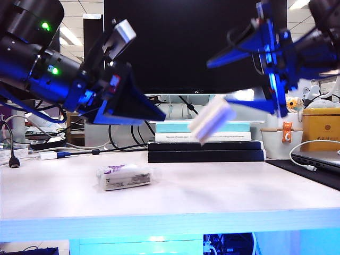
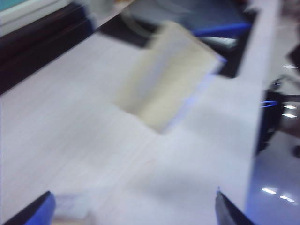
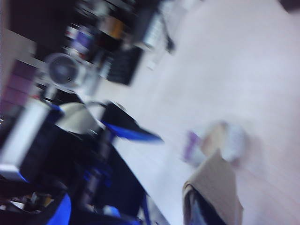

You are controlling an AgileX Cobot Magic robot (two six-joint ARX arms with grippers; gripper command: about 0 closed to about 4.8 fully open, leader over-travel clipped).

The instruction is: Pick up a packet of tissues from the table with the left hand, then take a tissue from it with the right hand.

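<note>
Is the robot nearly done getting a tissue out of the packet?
It looks close to done, but the pictures are blurry. Done: a pale tissue is out of the packet, in the air by the open right hand; I can't tell if they touch. In hand: nothing. The left hand is open and raised, and the packet of tissues lies on the table. Left: probably little.

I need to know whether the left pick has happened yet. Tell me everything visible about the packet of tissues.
The packet of tissues is a small, soft, clear-plastic pack of white tissues with purple print at one end and a small text label. It lies flat on its side on the pale table, near the front edge, left of centre. Nothing touches it: the open left gripper hangs above it, empty. The right wrist view shows it only as a blur.
</note>
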